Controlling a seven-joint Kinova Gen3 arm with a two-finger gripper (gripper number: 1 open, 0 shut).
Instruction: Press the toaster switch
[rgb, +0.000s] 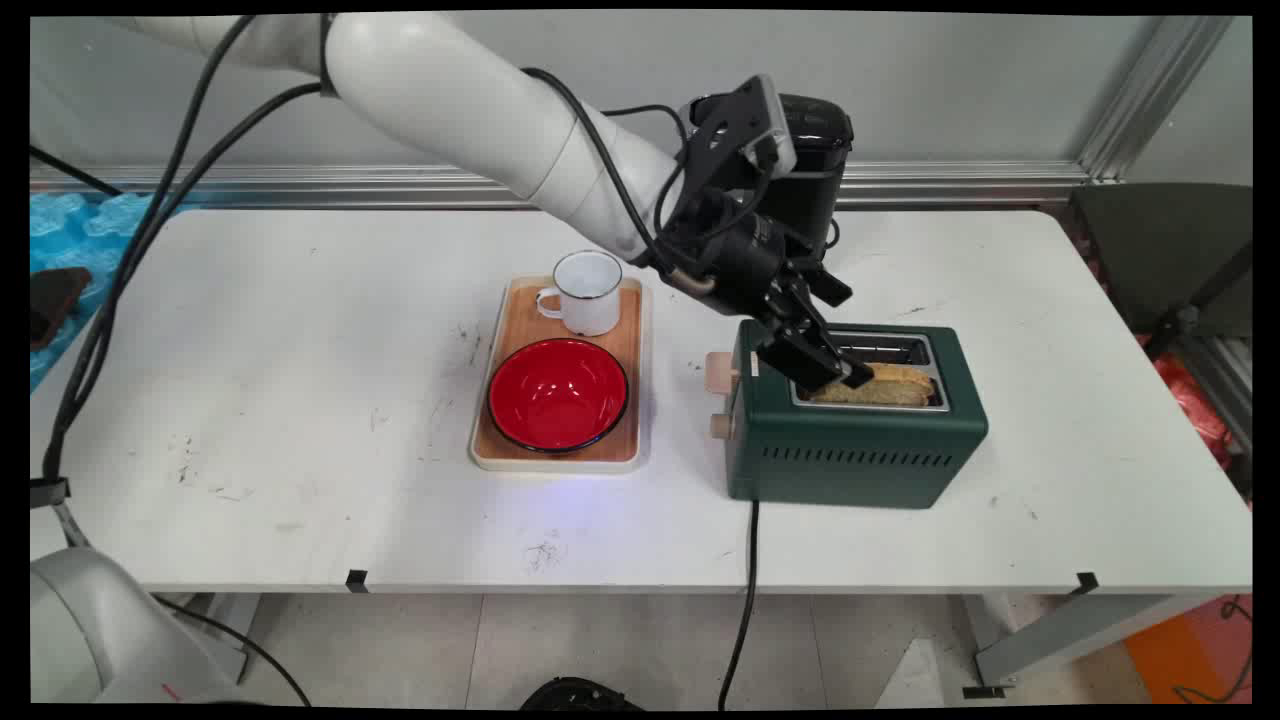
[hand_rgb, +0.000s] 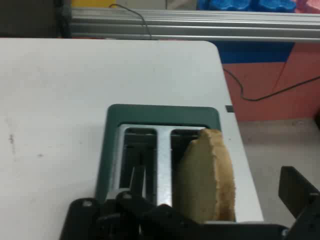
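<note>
End effector (rgb: 835, 372) is angled down at the green toaster (rgb: 860, 450), jaws parted around the bread slice (rgb: 890, 385) standing in the near slot, not clamped. Main view adds the tray (rgb: 485, 400), red bowl (rgb: 558, 395) and mug (rgb: 585, 292) off to its left. Hand view alone shows a gap between the bread and the right finger (hand_rgb: 297, 190), and the other slot empty.

A tray (rgb: 487, 400) lies near the middle of the surface (rgb: 250, 400), holding a mug (rgb: 585, 292) at its far end and a bowl (rgb: 557, 395) in front of it. A toaster (rgb: 855, 440) stands to the tray's right, with bread (rgb: 880, 385) in its nearer slot. A coffee maker (rgb: 815, 170) stands behind the toaster.
</note>
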